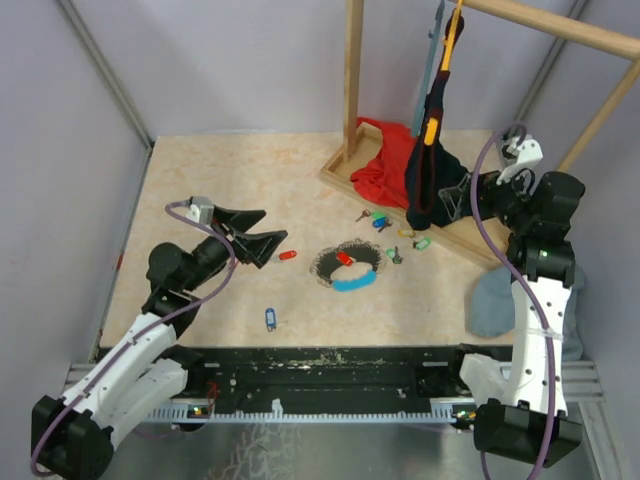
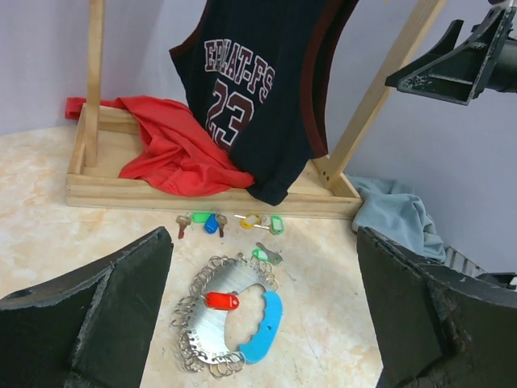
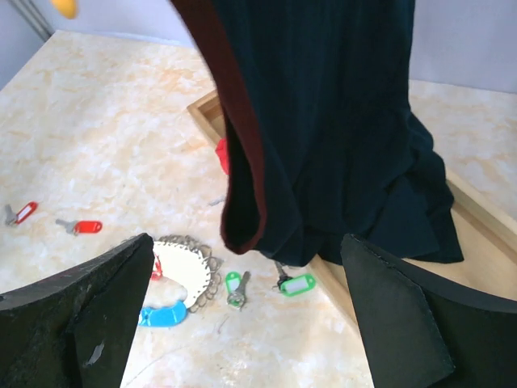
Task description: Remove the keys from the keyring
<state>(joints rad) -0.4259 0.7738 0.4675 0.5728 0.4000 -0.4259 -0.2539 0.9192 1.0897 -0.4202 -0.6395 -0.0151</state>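
Lying flat, grey keyring (image 2: 206,325), light-blue sleeve (image 2: 264,330)

**Both grippers spread wide, empty**

The left arm reaches forward, elbow bent, and its left gripper (image 1: 262,228) has its fingers far apart, holding nothing. The right arm stands upright with its wrist turned leftward, its right gripper (image 3: 246,238) likewise spread and empty.

Pale lilac walls (image 1: 240,60) enclose a beige marbled tabletop (image 1: 220,170); a wooden clothes rack (image 1: 353,90) stands at its far right corner, evenly lit.
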